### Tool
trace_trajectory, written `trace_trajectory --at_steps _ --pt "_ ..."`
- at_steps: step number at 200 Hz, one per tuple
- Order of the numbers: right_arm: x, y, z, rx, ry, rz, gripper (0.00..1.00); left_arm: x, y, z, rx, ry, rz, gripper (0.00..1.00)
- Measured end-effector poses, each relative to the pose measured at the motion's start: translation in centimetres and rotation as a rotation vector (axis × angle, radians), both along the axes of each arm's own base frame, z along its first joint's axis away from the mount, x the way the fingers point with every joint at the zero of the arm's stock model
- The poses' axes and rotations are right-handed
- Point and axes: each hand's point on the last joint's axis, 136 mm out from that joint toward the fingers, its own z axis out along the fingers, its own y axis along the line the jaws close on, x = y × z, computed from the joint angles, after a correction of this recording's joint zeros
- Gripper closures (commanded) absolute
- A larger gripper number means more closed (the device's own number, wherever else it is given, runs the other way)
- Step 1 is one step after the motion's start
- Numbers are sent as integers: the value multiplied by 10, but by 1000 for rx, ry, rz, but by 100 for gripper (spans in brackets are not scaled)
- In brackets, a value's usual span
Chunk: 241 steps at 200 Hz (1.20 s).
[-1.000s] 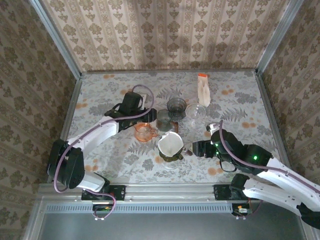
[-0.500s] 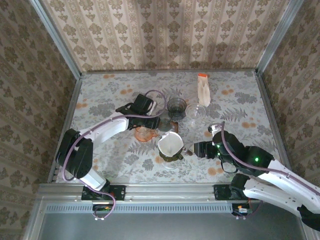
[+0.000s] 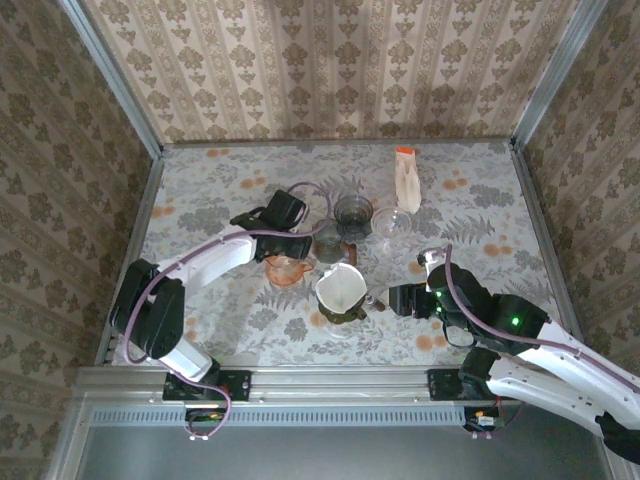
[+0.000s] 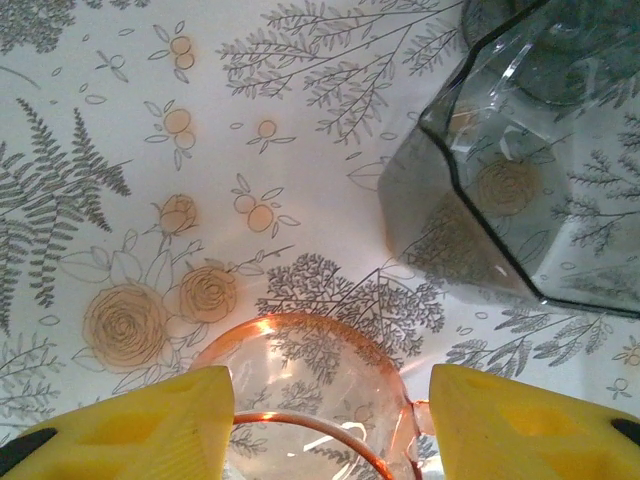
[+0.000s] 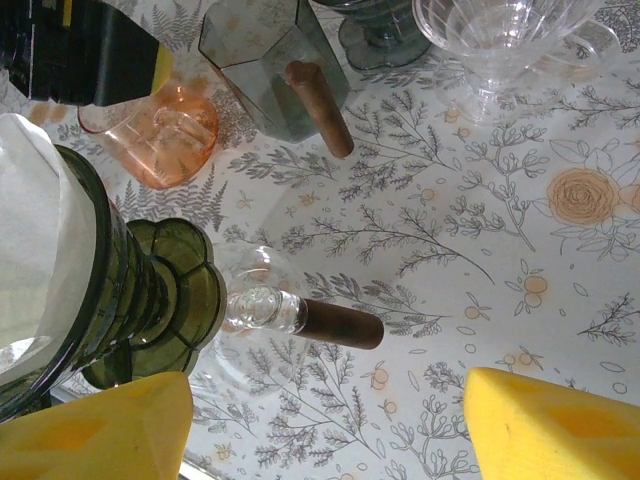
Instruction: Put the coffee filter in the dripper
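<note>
The left end effector [image 4: 328,390], we see, holds its fingers apart astride the pink cup [image 4: 300,350]; the right end effector [image 5: 328,390] gapes wide beside the green dripper [image 5: 120,290], where the white coffee filter [image 5: 30,240] sits.

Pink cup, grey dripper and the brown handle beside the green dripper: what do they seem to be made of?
The pink cup looks like tinted glass, glossy: the tablecloth pattern shows through it. The grey dripper looks like smoky glass, with bright reflections along its edges. The brown handle is probably wood, matte, without shine.
</note>
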Motion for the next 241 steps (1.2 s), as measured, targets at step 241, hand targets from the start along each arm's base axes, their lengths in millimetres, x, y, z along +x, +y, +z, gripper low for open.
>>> trace_trajectory --at_steps 241 --pt "-3 -7 3 43 -25 -9 26 -43 -13 -12 89 116 -81 36"
